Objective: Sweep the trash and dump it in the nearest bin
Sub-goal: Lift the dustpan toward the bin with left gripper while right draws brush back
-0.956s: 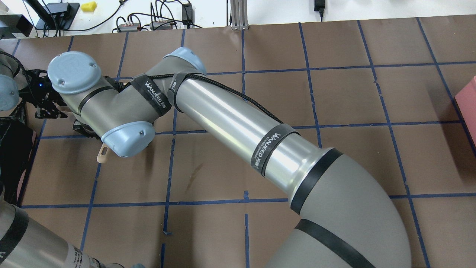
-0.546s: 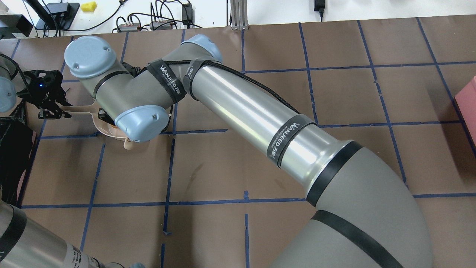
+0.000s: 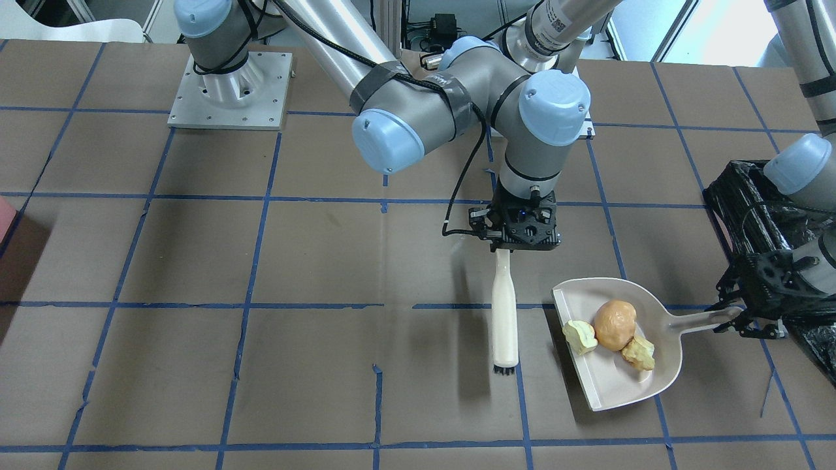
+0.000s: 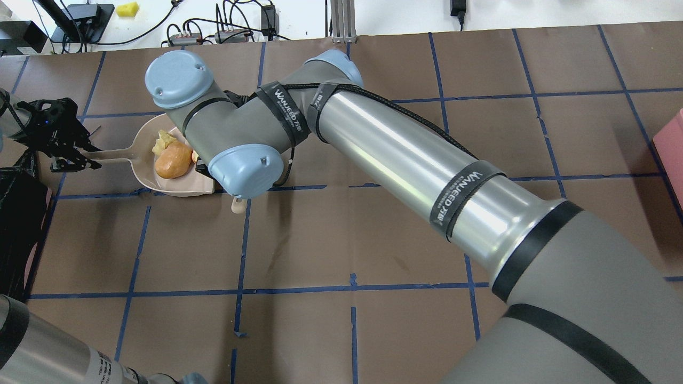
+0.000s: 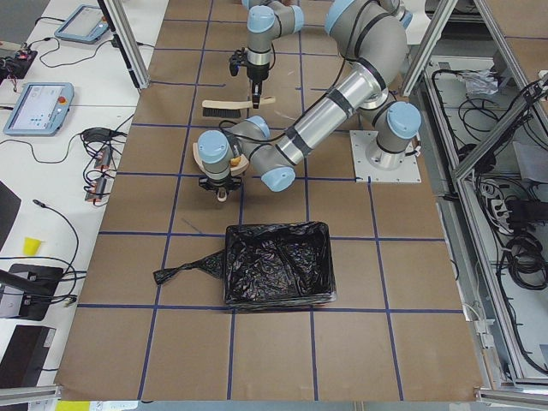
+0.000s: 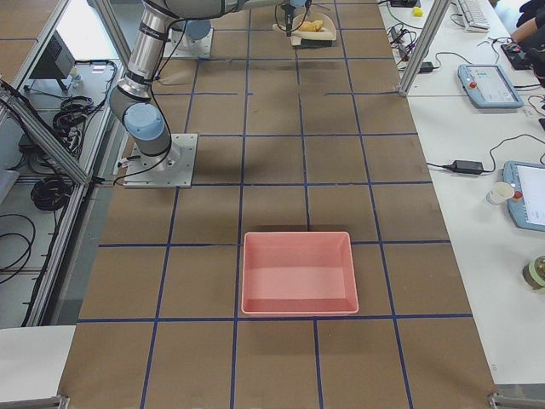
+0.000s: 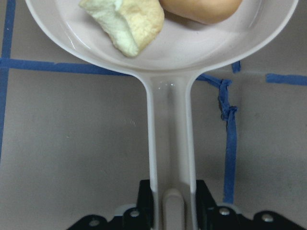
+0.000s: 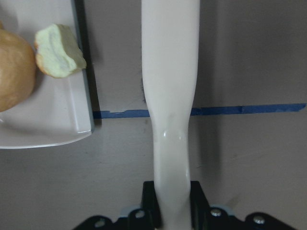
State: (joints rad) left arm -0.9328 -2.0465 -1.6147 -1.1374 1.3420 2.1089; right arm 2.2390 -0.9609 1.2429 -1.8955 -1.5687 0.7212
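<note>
Overhead, front views opposed; wrist cameras near, sharing dustpan (image 7: 168, 143).

Grey-and-silver arms (image 4: 405, 149) with pale blue joint caps (image 4: 179, 79), black Wanjeed straps (image 4: 463, 198) and braided cable (image 4: 397, 109).

"WANJEED" is printed in white on two black straps wound round the right arm (image 4: 395, 144): the wrist strap (image 4: 286, 113) and the tube strap (image 4: 463, 196). Nothing else can be read.

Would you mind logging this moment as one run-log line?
stage: trash in dustpan, not yet dumped | left gripper: shut on dustpan handle | right gripper: shut on brush | bin: near left gripper
</note>
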